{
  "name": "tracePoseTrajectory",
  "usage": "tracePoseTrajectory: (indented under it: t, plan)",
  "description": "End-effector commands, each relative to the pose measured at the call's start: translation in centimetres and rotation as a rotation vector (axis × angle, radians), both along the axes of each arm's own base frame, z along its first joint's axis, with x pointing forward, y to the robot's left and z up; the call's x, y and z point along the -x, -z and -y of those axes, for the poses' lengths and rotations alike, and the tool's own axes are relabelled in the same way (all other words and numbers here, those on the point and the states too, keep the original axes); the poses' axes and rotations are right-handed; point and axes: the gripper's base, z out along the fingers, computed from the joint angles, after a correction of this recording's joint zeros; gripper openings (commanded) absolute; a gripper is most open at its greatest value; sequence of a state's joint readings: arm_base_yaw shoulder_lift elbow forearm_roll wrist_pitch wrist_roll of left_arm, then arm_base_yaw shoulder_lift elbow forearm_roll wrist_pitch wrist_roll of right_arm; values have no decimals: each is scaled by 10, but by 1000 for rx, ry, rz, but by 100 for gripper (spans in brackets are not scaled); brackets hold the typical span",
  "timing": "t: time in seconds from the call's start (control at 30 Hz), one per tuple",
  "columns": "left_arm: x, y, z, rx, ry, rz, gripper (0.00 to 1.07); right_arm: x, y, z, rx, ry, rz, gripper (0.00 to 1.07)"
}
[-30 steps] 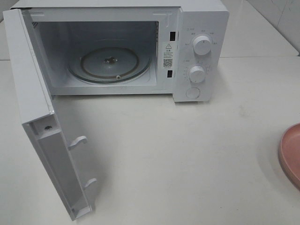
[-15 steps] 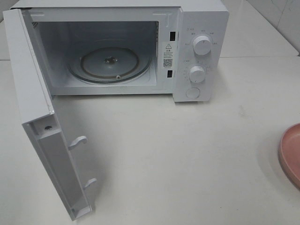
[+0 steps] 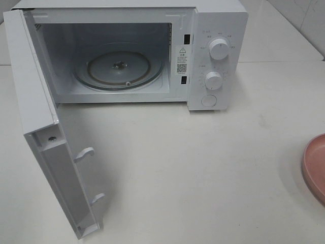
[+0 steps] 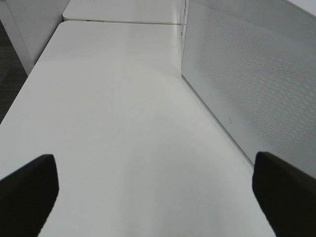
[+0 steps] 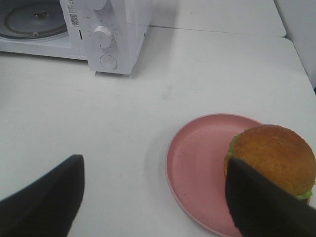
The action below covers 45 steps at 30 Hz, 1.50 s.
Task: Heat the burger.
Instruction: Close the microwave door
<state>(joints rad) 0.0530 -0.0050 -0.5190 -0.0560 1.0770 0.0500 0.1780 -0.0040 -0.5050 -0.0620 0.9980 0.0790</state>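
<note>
**Burger on the plate under the right claw, microwave door wide open**

The right gripper (image 5: 153, 197) hangs over the white table (image 5: 212, 74) with its two dark fingers (image 5: 44, 197) spread wide and nothing between them. Just past one fingertip, partly hidden behind it, sits the burger (image 5: 271, 155), its golden-brown bun topped side up with a frill of green lettuce showing at the rim. It rests on the pink plate (image 5: 197, 163), toward the plate's edge on that finger's side; the bare part of the plate lies between the two fingers. Farther out from this claw, well apart from the plate, stands the white microwave (image 3: 213, 30), its two knobs (image 5: 102, 35) and round button facing the claw.

The left gripper (image 4: 155, 185) is likewise spread wide and empty, hovering over bare table. Just beside one of its fingers runs the dotted outer face of the microwave door (image 4: 252, 84), stretching away from the claw.

From the high camera the door (image 3: 45, 142) is swung fully open, the glass turntable (image 3: 119, 67) inside carries nothing, and only the plate's rim shows at the edge.
</note>
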Motion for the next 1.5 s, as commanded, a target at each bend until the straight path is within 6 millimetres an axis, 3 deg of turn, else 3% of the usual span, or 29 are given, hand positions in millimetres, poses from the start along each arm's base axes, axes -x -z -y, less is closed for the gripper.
tracePoseTrajectory:
  t: [0.03, 0.2, 0.23, 0.27, 0.33, 0.37, 0.43, 0.47, 0.5, 0.53, 0.57, 0.6, 0.63, 0.73, 0.8, 0.9, 1.17, 1.5]
  plan:
    - [0, 0, 1, 18, 5, 12, 100, 4, 1, 1, 4, -3, 26, 76]
    - [1, -6, 0, 54, -28, 51, 95, 4, 1, 1, 4, -3, 26, 76]
    - [-1, -11, -2, 56, -43, 78, 88, 4, 1, 1, 4, -3, 26, 76]
    - [-1, -11, -2, 56, -43, 78, 88, 4, 1, 1, 4, -3, 26, 76]
    - [-9, -18, -2, 56, -48, 100, 70, 4, 1, 1, 4, -3, 26, 76]
    - [-9, -18, -2, 56, -48, 100, 70, 4, 1, 1, 4, -3, 26, 76]
    - [-20, -21, -2, 69, -43, 87, 47, 4, 1, 1, 4, -3, 26, 76]
    - [-20, -21, -2, 69, -43, 87, 47, 4, 1, 1, 4, -3, 26, 76]
    - [-29, -21, -2, 73, -44, 61, 32, 4, 1, 1, 4, -3, 26, 76]
    - [-34, -22, -3, 73, -45, 53, 25, 4, 1, 1, 4, -3, 26, 76]
    - [-34, -22, -3, 73, -45, 53, 25, 4, 1, 1, 4, -3, 26, 76]
    - [-45, -23, -3, 74, -48, 37, 7, 4, 1, 1, 4, -3, 26, 76]
    - [-55, -24, -4, 71, -48, 30, 0, 4, 1, 1, 4, -3, 26, 76]
    - [-60, -24, -4, 68, -48, 33, 0, 4, 1, 1, 4, -3, 26, 76]
    - [-76, -22, -5, 50, -41, 70, 0, 4, 1, 1, 4, -3, 26, 76]
    - [-85, -19, -6, 27, -32, 114, 0, 4, 1, 1, 4, -3, 26, 76]
    - [-115, 14, -10, 35, -61, 336, 0, 4, 1, 1, 4, -3, 26, 76]
    - [-137, 44, -15, 16, -106, 328, 0, 4, 1, 1, 4, -3, 26, 76]
